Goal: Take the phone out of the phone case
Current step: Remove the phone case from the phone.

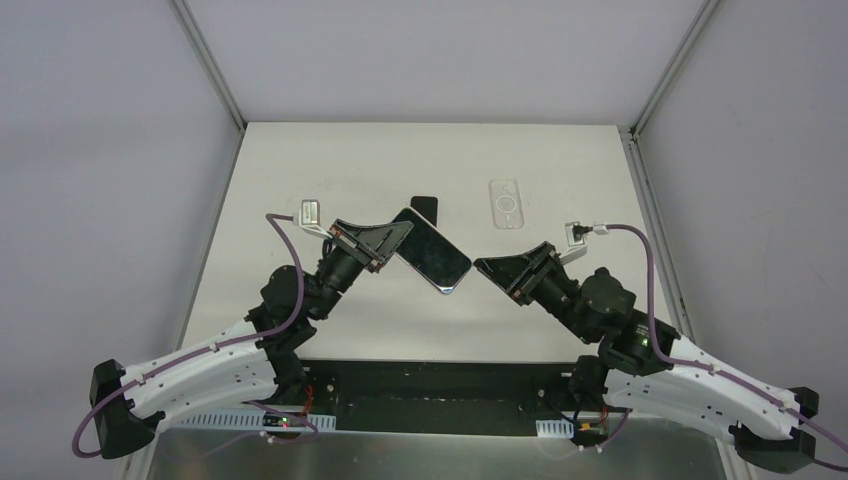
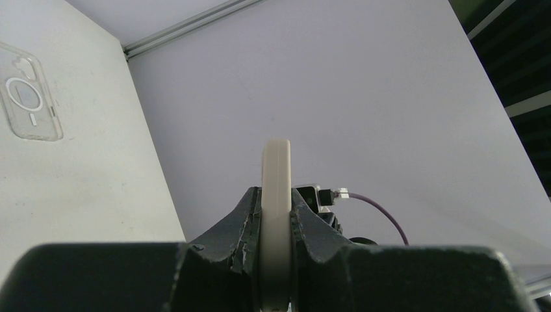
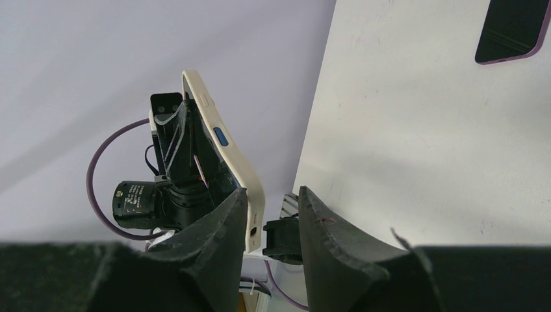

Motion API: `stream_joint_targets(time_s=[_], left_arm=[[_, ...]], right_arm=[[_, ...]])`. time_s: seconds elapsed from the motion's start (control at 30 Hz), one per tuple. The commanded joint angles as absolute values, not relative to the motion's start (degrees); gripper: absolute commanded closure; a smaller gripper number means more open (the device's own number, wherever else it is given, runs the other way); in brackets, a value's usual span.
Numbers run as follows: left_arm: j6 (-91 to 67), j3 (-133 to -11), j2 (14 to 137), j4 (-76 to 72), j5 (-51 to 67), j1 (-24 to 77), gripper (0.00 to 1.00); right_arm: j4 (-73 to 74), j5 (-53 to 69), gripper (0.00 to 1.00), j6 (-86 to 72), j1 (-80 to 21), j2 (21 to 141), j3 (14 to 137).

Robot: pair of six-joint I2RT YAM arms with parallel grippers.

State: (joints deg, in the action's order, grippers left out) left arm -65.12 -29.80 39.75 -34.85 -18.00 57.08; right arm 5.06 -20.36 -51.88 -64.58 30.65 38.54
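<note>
Top cam overhead; both wrist cams close-up, facing shared cased phone (image 1: 432, 252).

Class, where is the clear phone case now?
In the top view, the clear phone case lies flat far back on the table, right of the dark phone, beyond the right tool.

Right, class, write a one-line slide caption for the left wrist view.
Left pincer clamped on the cream cased phone, seen edge-on; a clear case lies on the table.

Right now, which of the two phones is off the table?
The cream-edged phone, clamped in the left gripper and held in the air. The dark phone with the purple rim lies flat on the table.
</note>
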Motion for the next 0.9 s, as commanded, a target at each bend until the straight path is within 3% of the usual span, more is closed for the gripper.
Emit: stream_joint_targets(time_s=[0.0, 0.87], left_arm=[[-66.27, -32.47, 38.92, -42.17, -17.32, 57.79, 1.0], [-66.62, -34.7, 39.01, -42.18, -15.13, 57.76, 1.0]], right_arm=[[4.39, -20.73, 0.63, -52.24, -64.34, 30.24, 38.07], [6.08, -20.19, 0.66, -52.79, -64.2, 34.23, 38.59]])
